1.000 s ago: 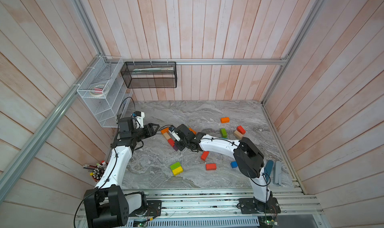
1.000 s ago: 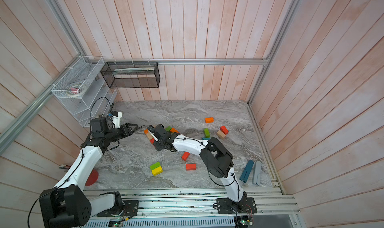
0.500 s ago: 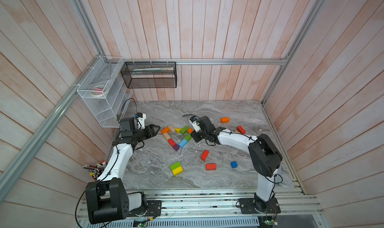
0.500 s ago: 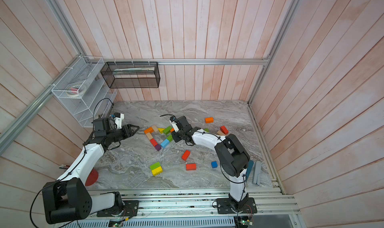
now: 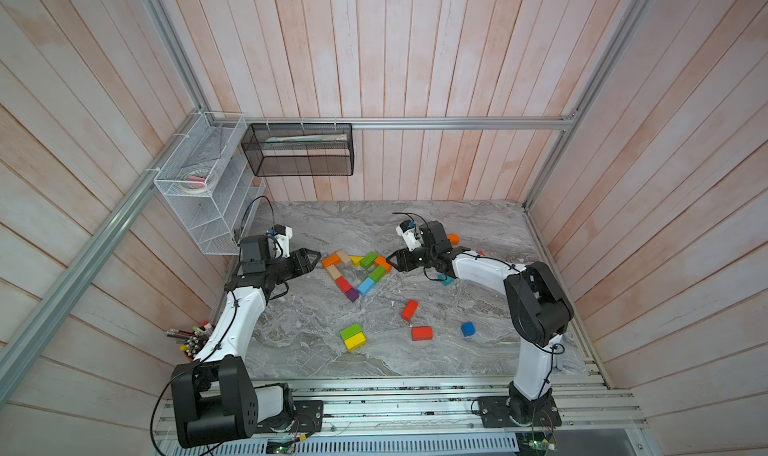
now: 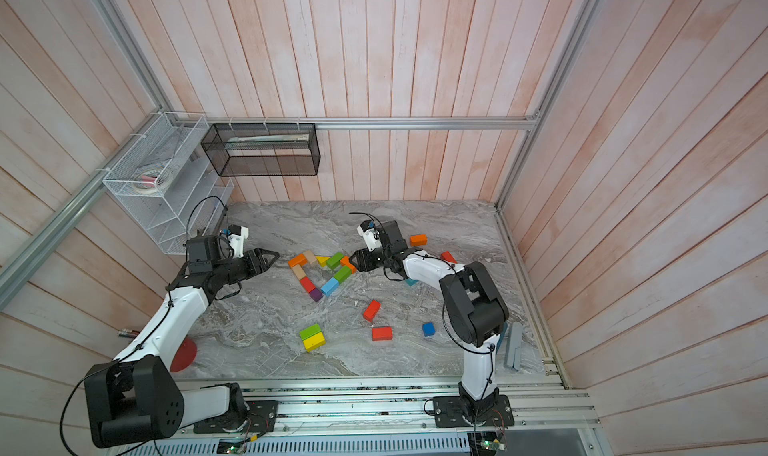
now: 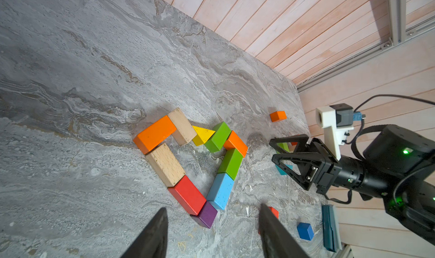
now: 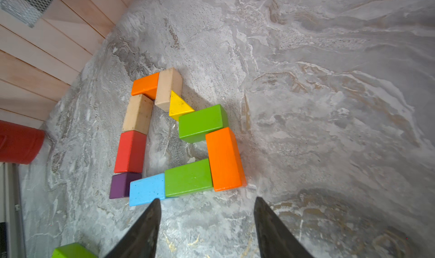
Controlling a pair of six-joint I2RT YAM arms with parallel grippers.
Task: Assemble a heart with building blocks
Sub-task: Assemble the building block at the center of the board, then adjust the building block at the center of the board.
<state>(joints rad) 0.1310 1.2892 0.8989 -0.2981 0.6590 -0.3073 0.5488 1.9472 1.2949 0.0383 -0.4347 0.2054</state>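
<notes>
**Heart ring closed, both claws empty beside it**

We find the heart [image 5: 377, 273] lying as a closed ring of blocks between the two claws. The spare blocks [image 5: 409, 310] are scattered well apart from it, beyond its pointed end and off to its right. The right claw [image 5: 391, 262] hangs just beside the heart's orange brick [image 8: 223, 159], jaws parted, gripping nothing. The left claw [image 5: 316, 260] sits near the heart's opposite side, likewise parted and empty. Our worry is that nothing pins these blocks. A low swing of the right claw could clip that orange brick and break the outline.

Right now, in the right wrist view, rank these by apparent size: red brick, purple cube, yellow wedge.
1. red brick
2. purple cube and yellow wedge: about alike; the cube lies nearer the camera, so unranked.
</notes>
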